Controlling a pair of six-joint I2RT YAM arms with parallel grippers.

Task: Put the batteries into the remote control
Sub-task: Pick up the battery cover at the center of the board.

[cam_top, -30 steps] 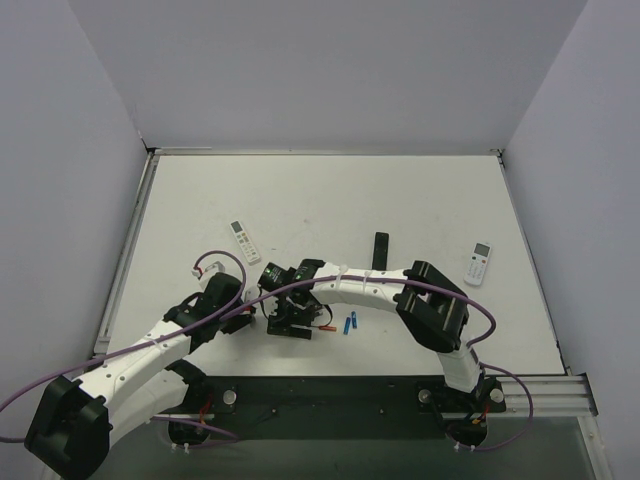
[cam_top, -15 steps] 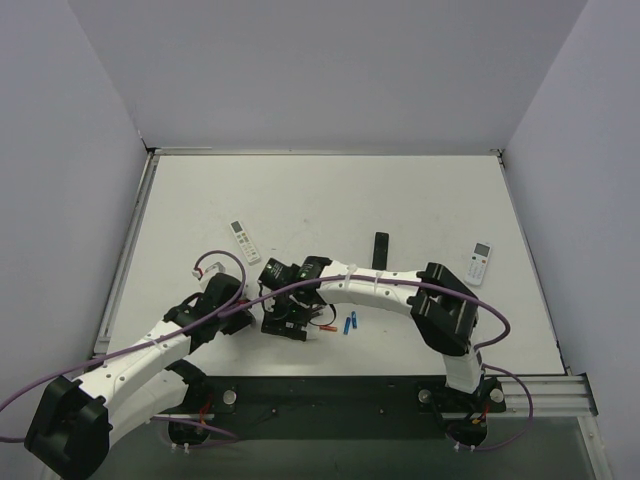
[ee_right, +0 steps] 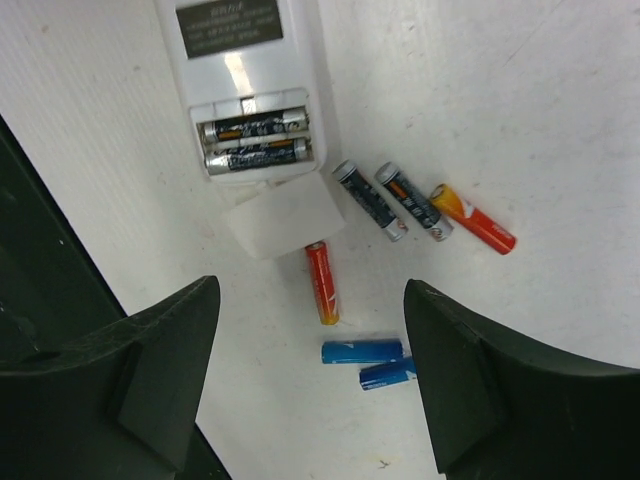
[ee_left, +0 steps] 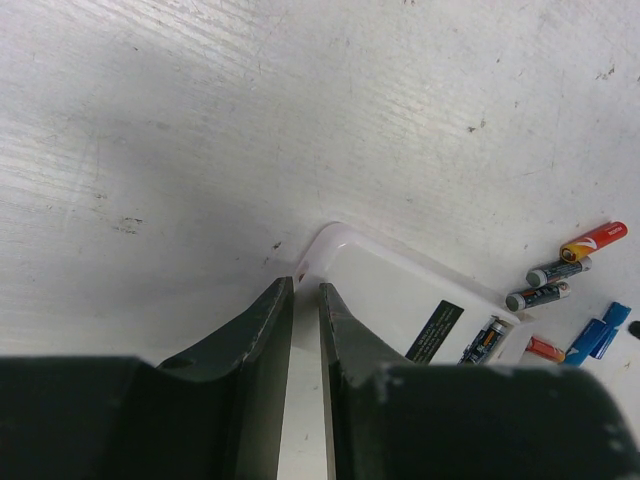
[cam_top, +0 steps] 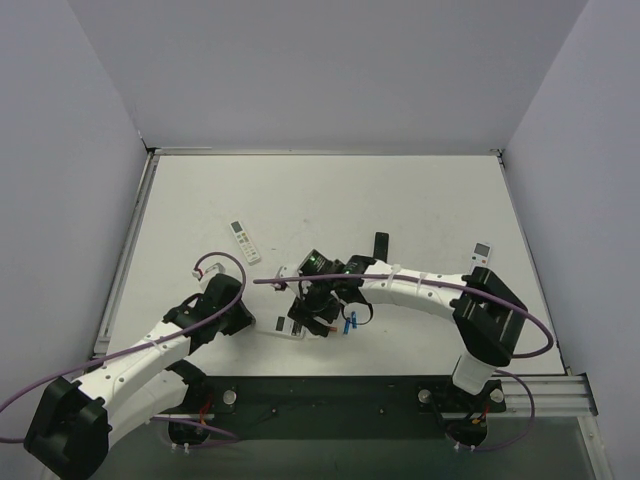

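Observation:
The remote control [ee_right: 240, 60] lies back up, its battery bay open with two dark batteries [ee_right: 255, 140] inside; it also shows at the table's front [cam_top: 288, 327]. A loose white cover [ee_right: 285, 220] lies at the bay's end. Loose batteries lie beside it: two dark grey [ee_right: 370, 200], one orange [ee_right: 475, 230], one red [ee_right: 322, 283], two blue [ee_right: 362, 351]. My right gripper [ee_right: 312, 290] hangs open above the red one, holding nothing. My left gripper [ee_left: 302, 290] is shut on the remote control's [ee_left: 390, 295] near end, white casing between its fingers.
A slim white remote [cam_top: 244, 240] lies at mid left and another white remote [cam_top: 478, 262] at the right. A narrow black object [cam_top: 380, 247] lies behind the right forearm. Grey walls ring the table; a rail runs along the front edge.
My right gripper has drawn back from over the remote toward the loose batteries, and its elbow has swung right. The remote's back is now uncovered. The left arm has not moved.

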